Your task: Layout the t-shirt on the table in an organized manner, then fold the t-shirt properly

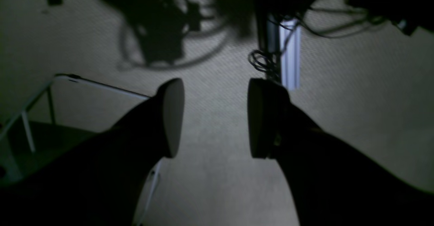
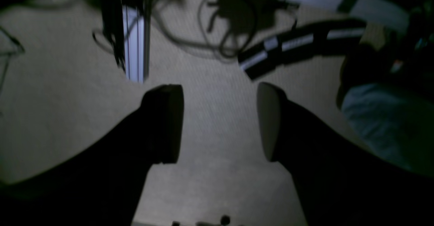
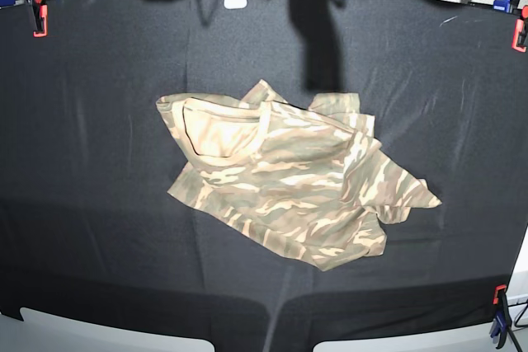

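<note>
T-shirt (image 3: 297, 191) lay crumpled near the middle of the table (image 3: 99, 80), neckline toward its left edge. Left gripper (image 1: 215, 117) and right gripper (image 2: 219, 122) hung part open, holding nothing.

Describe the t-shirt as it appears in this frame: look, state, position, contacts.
The t-shirt is soft fabric in a tan, olive and cream camouflage print, with a dark-edged round neckline at its upper left. It lies crumpled and unfolded near the middle of the table, its folds overlapping and one corner pointing right. Only the black cloth touches it; neither gripper shows in the base view.
</note>
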Robot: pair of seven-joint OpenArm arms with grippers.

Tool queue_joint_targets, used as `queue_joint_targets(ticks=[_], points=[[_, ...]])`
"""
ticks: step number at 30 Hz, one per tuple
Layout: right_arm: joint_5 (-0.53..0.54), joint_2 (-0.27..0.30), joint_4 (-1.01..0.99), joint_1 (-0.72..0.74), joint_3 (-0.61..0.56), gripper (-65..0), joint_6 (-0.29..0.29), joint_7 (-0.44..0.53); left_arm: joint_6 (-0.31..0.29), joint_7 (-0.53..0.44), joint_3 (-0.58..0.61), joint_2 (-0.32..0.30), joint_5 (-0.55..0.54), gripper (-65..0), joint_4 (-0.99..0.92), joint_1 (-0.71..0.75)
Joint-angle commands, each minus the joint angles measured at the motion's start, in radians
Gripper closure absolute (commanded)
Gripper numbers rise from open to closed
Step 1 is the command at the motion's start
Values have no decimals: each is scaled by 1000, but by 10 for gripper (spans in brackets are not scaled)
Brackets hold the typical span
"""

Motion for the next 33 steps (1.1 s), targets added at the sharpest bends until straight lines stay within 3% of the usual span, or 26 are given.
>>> queue_joint_targets(ticks=[1,7,16,24,27,33], points=[[6,19,30,-39,2,-338,6,16,-2,8,0,-13,-3,-284,34,36],[7,95,254,-269,56,-338,6,16,-2,111,0,-42,-134,-284,260,187],[157,151,644,-611,324,-338,18,38,-2,115,0,-87,-137,-284,585,432],[157,151,1006,-815,579,-338,165,39,3,222,-1,-87,-137,-284,903,563],[156,150,1102,-823,663,-338,234,38,2,222,0,-86,-137,-284,991,564],[157,150,1250,-823,803,-338,318,40,3,254,0,-86,-137,-284,1134,562]])
